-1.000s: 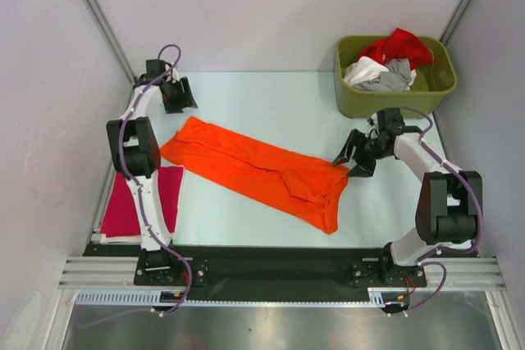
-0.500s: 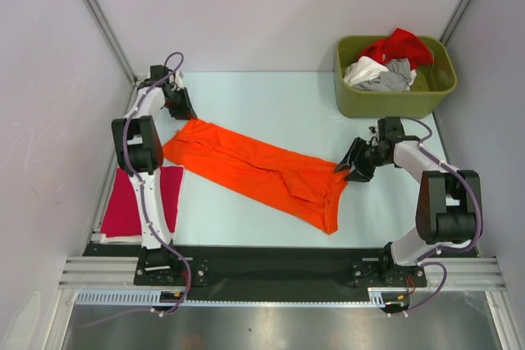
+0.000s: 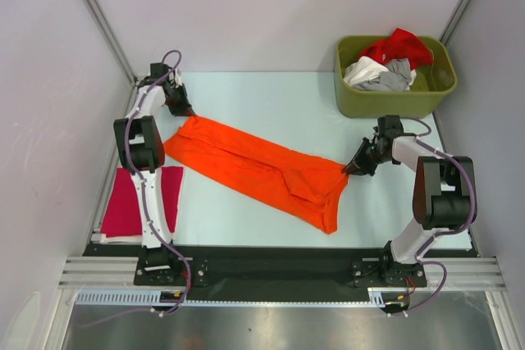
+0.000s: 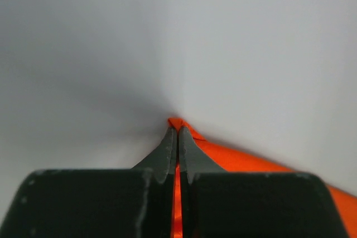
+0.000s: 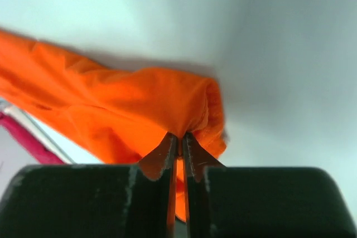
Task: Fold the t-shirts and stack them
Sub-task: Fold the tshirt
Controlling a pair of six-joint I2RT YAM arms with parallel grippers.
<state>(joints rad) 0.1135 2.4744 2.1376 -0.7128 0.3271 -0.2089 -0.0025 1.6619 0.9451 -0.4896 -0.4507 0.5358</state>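
A large orange t-shirt [image 3: 262, 170] lies in a long diagonal strip across the table, from far left to near right. My left gripper [image 3: 184, 112] is shut on its far-left corner [image 4: 177, 122], with cloth pinched between the jaws. My right gripper [image 3: 351, 168] is shut on the shirt's right end [image 5: 184, 110], where the cloth bunches above the fingertips. A folded magenta t-shirt [image 3: 141, 202] lies flat at the near left. Red, white and grey t-shirts [image 3: 385, 61] are piled in the bin.
An olive-green bin [image 3: 394, 100] stands at the far right corner. Both arm bases sit on the black rail [image 3: 271, 264] along the near edge. White walls close in the table on the left, back and right.
Both grippers moved onto the orange t-shirt's ends and closed on the cloth. The left one came down to the far-left corner; the right one moved in on the right end.
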